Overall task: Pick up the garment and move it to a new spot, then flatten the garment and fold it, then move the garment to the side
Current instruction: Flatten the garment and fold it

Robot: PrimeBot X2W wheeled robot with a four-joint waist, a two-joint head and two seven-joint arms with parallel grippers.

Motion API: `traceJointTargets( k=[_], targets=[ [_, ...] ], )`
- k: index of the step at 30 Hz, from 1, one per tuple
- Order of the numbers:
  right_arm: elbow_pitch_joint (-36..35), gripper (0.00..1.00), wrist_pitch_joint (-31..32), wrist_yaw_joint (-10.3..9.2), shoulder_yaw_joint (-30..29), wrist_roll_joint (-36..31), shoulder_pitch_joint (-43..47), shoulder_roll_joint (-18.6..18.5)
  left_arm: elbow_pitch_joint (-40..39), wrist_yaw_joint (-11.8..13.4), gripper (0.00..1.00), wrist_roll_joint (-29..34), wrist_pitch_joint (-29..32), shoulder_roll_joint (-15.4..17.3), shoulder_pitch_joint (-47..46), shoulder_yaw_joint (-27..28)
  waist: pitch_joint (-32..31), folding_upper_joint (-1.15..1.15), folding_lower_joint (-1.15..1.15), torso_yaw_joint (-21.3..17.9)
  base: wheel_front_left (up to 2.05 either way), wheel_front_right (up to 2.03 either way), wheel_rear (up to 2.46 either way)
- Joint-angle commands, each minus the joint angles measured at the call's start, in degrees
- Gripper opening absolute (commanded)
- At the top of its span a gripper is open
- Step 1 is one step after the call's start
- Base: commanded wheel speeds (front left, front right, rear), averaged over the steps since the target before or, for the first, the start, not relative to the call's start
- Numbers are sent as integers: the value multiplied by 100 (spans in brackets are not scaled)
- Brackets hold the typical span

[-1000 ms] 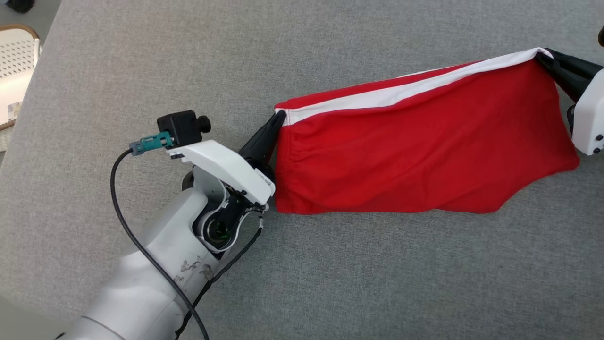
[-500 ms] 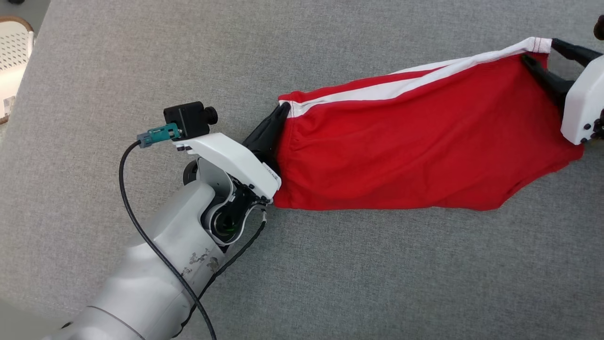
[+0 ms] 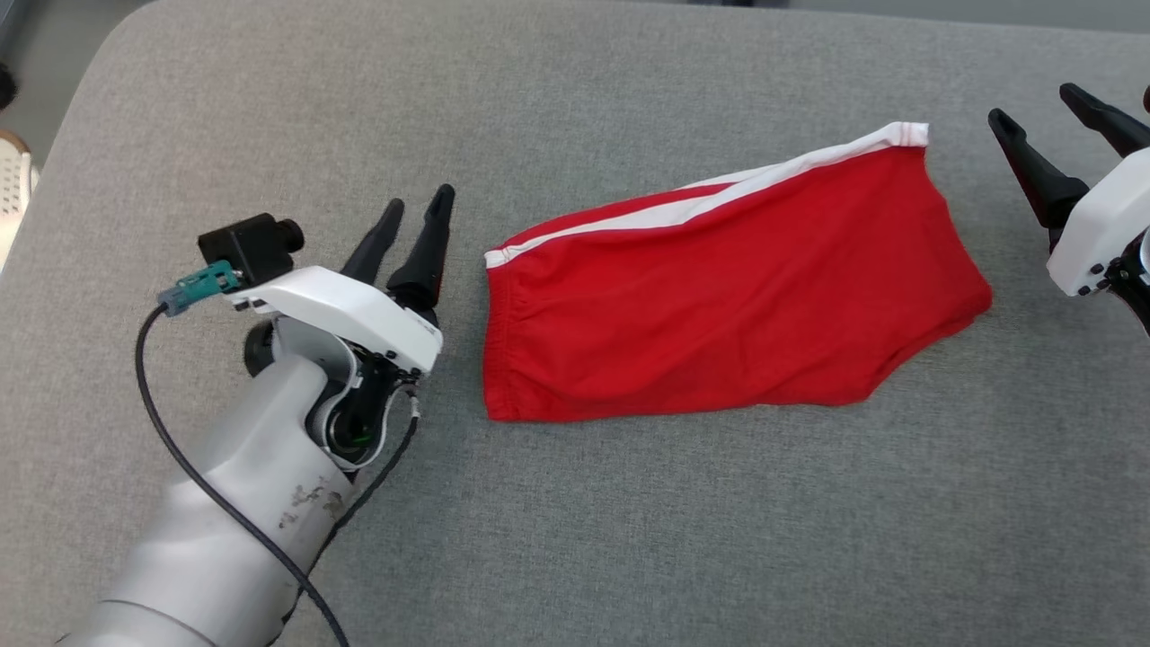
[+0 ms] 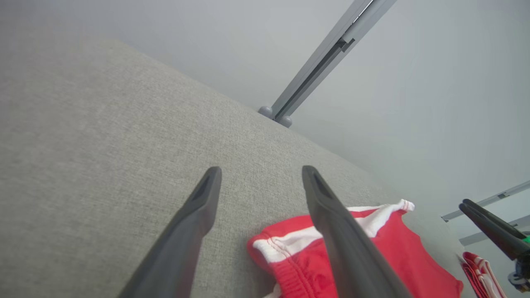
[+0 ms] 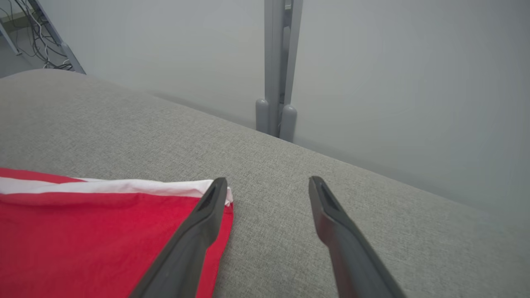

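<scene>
- Red shorts (image 3: 719,288) with a white side stripe lie flat on the grey cloth surface (image 3: 629,521), near its middle, with the elastic waistband end pointing toward the robot's left.
- I find the left gripper (image 3: 420,198) with its jaws a moderate gap apart and nothing between them. It sits just beside the waistband end, with a strip of bare surface between.
- I find the right gripper (image 3: 1033,101) with its jaws spread wide, holding nothing. It stands clear of the striped corner at the other end (its wrist view lays one finger across that corner, but I cannot confirm contact from there).
- The shorts show a few soft creases, and the near edge runs uneven toward the right end.
- A black cable (image 3: 180,449) loops along the left forearm.
</scene>
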Motion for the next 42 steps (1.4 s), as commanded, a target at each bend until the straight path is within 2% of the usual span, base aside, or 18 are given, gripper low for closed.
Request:
traceJointTargets(
  k=[1,5,7,11,16,19,20,26,32,38,42],
  targets=[
    [106,100,-235,-2,-97,-42,90,75,-39,80,100,231,-64,158,36,125,-255,0,0,-207,0,0,0],
    [209,100,-472,-2,-494,-303,242,244,-535,394,100,1234,-78,374,294,853,-518,0,0,-399,0,0,0],
    [2,100,-474,-2,-956,-790,194,258,-889,613,100,1829,-76,451,534,1238,-599,0,0,-505,0,0,0],
    [-526,100,-461,-1,-2282,-1936,795,390,-1711,1035,100,3092,-77,497,1088,1937,-744,0,0,-673,0,0,0],
    [-1406,100,-462,-2,-3848,-3183,1977,822,-2473,1226,100,4281,-78,347,1855,2554,-995,0,0,-822,0,0,0],
    [-1922,100,-462,-2,-4623,-3745,2761,1203,-2796,1205,100,4715,-79,112,2384,2961,-1164,0,0,-890,0,0,0],
    [-2218,100,-462,-2,-5014,-4004,3245,1493,-2935,1127,100,4961,-79,-19,2700,3186,-1273,0,0,-931,0,0,0],
    [-2708,100,-463,-2,-5623,-4384,4219,2133,-3091,944,100,5416,-79,-364,3433,3673,-1481,0,0,-1004,0,0,0],
    [-2826,100,-463,-2,-5786,-4686,4925,2587,-3105,649,100,5870,-79,-579,3999,3962,-1615,0,0,-1001,0,0,0],
    [-2682,100,-463,-2,-5778,-4831,5235,2694,-3112,523,100,5993,-80,-648,4286,4233,-1707,0,0,-959,0,0,0],
    [-2641,100,-464,-2,-5795,-4858,5292,2721,-3132,533,100,5850,-80,-655,4378,4172,-1741,0,0,-918,0,0,0]
  ],
)
